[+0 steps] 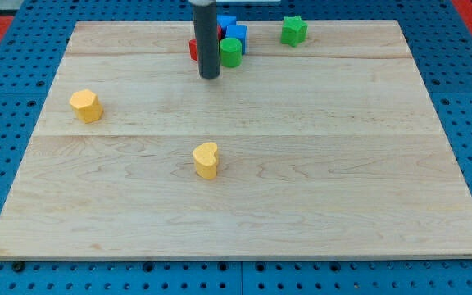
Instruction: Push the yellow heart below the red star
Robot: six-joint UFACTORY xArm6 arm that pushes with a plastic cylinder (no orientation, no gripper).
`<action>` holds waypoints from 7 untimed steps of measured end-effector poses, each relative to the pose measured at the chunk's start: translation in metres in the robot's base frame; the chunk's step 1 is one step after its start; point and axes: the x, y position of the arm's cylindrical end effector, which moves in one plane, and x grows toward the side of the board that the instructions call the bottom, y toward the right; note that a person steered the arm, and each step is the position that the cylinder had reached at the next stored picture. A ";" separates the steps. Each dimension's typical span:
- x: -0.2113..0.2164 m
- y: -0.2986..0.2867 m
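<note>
The yellow heart (206,160) lies on the wooden board a little left of the middle, toward the view's bottom. A red block (193,49), mostly hidden behind my rod, sits in a cluster at the view's top; its shape cannot be made out. My tip (210,76) rests on the board just below that cluster, well above the yellow heart and apart from it.
The cluster also holds a green round block (230,52) and blue blocks (234,33). A green star (294,31) lies at the top right of it. A yellow hexagon-like block (86,106) sits at the left. The board's (342,164) edges border a blue pegboard.
</note>
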 end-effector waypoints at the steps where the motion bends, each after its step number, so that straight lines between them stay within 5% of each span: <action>1: 0.056 0.043; 3: 0.192 0.052; 4: 0.191 0.002; 7: 0.056 0.001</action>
